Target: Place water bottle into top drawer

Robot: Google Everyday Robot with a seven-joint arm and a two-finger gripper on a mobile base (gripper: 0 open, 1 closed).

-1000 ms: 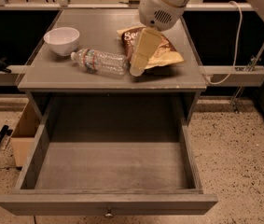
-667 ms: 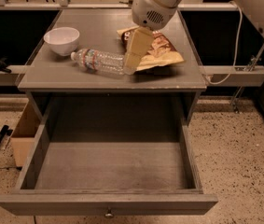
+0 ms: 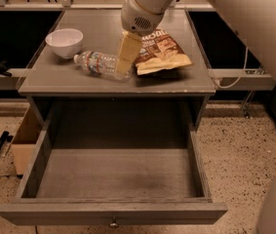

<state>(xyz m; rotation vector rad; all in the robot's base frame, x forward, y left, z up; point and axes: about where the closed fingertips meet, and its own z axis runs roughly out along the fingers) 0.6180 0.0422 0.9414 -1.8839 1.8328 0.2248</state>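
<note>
The water bottle (image 3: 97, 63) lies on its side on the grey table (image 3: 93, 23), white cap pointing left toward the bowl. My gripper (image 3: 126, 57) hangs down from the white arm, right over the bottle's right (base) end and covering it. The top drawer (image 3: 54, 213) is pulled fully open below the table. Its inside is bare, and its small round knob (image 3: 113, 224) shows on the front panel.
A white bowl (image 3: 64, 42) stands on the table left of the bottle. A brown chip bag (image 3: 164, 55) lies just right of the gripper. A cardboard box (image 3: 24, 140) sits on the floor left of the drawer. My white arm fills the upper right.
The gripper has moved left and down, from over the chip bag's edge to over the bottle's base end. The bottle, bowl, bag and drawer have not moved.
</note>
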